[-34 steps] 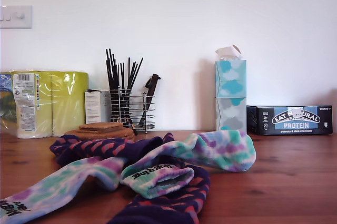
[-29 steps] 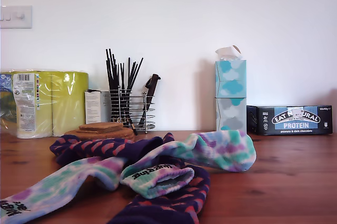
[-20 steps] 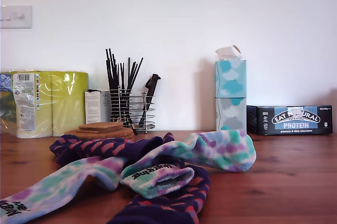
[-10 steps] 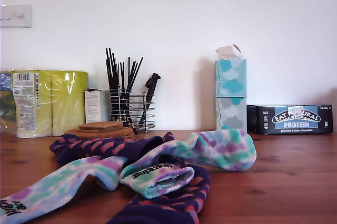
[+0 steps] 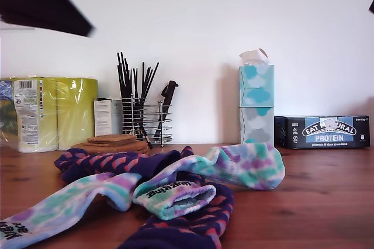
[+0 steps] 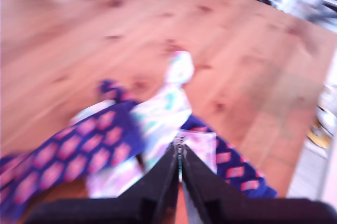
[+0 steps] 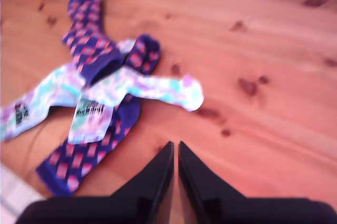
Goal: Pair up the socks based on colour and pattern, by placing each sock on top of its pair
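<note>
Four socks lie crossed in a heap on the wooden table. In the exterior view one tie-dye sock point(image 5: 245, 166) arches over the pile and a second tie-dye sock point(image 5: 58, 208) trails toward the exterior view's left. One navy sock with pink blocks point(image 5: 117, 164) lies behind, and another navy sock point(image 5: 193, 228) lies in front. My first gripper point(image 6: 179, 153) hangs shut above the heap with nothing in it; a tie-dye sock point(image 6: 168, 108) and a navy sock point(image 6: 79, 150) lie beneath it. My second gripper point(image 7: 175, 148) is also shut and empty, off to the side of the socks point(image 7: 105, 92).
Along the wall stand a yellow paper-roll pack point(image 5: 52, 114), a small white box point(image 5: 108, 117), a wire caddy of black sticks point(image 5: 143, 117), stacked coasters point(image 5: 111, 142), two stacked tissue boxes point(image 5: 256, 106) and a protein bar box point(image 5: 324, 133). Bare table point(image 5: 315, 202) lies at the exterior view's right.
A dark blurred arm has come into the top left of the exterior view, and a dark sliver shows at its top right edge. The socks have not moved.
</note>
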You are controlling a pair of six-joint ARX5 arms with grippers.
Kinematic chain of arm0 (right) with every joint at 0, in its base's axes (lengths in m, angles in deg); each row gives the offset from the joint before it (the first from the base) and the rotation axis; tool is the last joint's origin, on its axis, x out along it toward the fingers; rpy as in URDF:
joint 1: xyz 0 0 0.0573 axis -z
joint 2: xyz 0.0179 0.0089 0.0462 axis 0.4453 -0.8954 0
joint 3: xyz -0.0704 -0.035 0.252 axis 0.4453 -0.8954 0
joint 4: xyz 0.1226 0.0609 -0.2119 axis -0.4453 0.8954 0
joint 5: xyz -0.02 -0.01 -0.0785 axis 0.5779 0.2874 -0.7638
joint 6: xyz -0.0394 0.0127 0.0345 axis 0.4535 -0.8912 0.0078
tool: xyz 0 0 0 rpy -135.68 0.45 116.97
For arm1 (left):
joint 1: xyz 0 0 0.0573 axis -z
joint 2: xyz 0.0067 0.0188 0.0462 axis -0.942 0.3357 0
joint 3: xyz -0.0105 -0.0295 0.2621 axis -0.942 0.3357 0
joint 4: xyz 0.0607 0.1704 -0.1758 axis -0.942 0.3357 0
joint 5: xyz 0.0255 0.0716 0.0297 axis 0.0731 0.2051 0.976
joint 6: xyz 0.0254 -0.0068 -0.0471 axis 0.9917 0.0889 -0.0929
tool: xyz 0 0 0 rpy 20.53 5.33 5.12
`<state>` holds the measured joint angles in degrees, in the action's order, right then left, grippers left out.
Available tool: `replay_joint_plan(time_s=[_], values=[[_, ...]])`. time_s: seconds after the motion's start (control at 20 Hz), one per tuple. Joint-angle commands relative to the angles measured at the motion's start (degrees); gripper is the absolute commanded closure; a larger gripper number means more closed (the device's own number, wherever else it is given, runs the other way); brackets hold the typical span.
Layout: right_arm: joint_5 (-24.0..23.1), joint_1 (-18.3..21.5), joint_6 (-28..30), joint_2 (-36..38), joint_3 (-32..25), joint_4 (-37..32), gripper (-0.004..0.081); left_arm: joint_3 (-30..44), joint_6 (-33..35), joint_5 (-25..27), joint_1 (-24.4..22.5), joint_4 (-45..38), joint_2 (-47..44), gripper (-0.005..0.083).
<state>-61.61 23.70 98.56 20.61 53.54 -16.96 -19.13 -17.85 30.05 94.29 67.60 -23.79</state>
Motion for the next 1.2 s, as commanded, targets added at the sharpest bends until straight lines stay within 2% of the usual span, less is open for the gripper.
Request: replay_joint_plan(time_s=[0.0,0.25,0.35,0.4,0.5,0.55,0.6,0.85,1.05,1.1,1.15], values=[[0.2,-1.1,1.0,0.6,1.5,0.9,0.0783,-1.6,1.5,1.0,3.0,-3.7,4.3,0.0797],[0.2,-2.2,1.0,0.5,1.7,3.2,0.0783,-9.7,4.1,8.3,11.4,-10.9,21.8,0.0796],[0.2,-2.2,1.0,0.5,1.7,3.7,0.0783,-14.4,5.9,10.9,13.8,-11.3,28.8,0.0728],[0.2,-2.2,1.0,0.5,1.7,3.8,0.0783,-16.9,6.5,11.7,14.6,-11.3,32.1,0.0637],[0.2,-2.2,1.0,0.5,1.7,4.3,0.0783,-21.7,7.6,12.6,16.1,-11.4,38.6,0.0348],[0.2,-2.2,1.0,0.5,1.7,4.5,0.0783,-24.1,7.6,14.1,16.8,-11.3,41.5,0.0266],[0.2,-2.2,1.0,0.5,1.7,4.5,0.0783,-26.4,7.9,15.5,17.3,-11.0,44.3,0.0239],[0.2,-2.2,1.4,0.5,1.7,4.3,0.0783,-37.3,8.9,16.0,18.7,-6.3,56.2,0.0240],[0.2,-2.2,1.4,0.5,1.7,3.6,0.0783,-42.3,8.9,16.2,19.5,-3.7,62.8,0.0251],[0.2,-2.2,1.4,0.5,1.7,3.5,0.0783,-42.9,8.9,16.5,19.8,-3.4,64.0,0.0282],[0.2,-2.2,1.4,0.5,1.7,3.4,0.0783,-43.1,8.9,16.8,19.9,-3.6,64.6,0.0348]])
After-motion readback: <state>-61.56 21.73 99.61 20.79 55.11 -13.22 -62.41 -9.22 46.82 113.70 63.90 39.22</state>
